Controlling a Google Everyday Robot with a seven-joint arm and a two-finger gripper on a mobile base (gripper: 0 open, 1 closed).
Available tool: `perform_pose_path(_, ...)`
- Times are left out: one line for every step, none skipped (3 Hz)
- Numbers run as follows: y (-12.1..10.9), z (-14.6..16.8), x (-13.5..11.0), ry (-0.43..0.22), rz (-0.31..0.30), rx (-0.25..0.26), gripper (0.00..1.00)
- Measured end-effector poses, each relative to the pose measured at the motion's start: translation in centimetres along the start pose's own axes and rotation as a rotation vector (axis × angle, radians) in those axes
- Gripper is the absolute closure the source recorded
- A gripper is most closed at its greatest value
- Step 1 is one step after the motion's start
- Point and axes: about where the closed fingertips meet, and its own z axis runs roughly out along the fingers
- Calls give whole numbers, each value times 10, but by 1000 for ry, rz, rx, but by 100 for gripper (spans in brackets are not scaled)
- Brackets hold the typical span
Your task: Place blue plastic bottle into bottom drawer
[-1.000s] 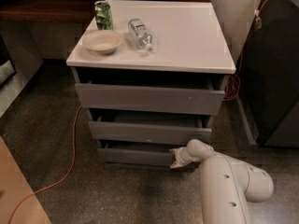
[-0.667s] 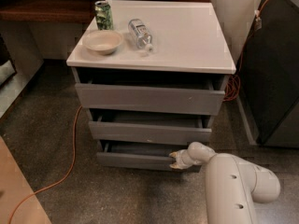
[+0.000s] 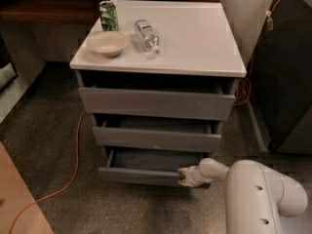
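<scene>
The blue plastic bottle [image 3: 146, 34] lies on its side on the white cabinet top, cap pointing toward the front, just right of the bowl. The bottom drawer [image 3: 146, 175] is pulled partly out, and its grey inside shows. My gripper [image 3: 185, 176] sits at the right end of that drawer's front, against its top edge. The white arm reaches in from the lower right. The bottle is far above and left of the gripper.
A cream bowl [image 3: 107, 43] and a green patterned can [image 3: 109, 15] stand on the white cabinet top [image 3: 200, 38]. The two upper drawers stand slightly ajar. An orange cable [image 3: 73, 165] runs across the floor on the left. A dark unit [image 3: 287, 77] stands at the right.
The bottom drawer has slid further out, with the gripper at its front edge moving toward the camera with it. The bottle, bowl and can have not moved.
</scene>
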Motion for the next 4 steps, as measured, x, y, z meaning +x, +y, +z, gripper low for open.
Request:
perform_pose_path(27,-2,-3,-8,12,-19,100)
perform_pose_path(52,-1,-8,-20,26,-47,100)
perform_pose_path(50,-6,-10,-20,26,-47,100)
perform_pose_path(55,-6,-10,-22,28,-54,100)
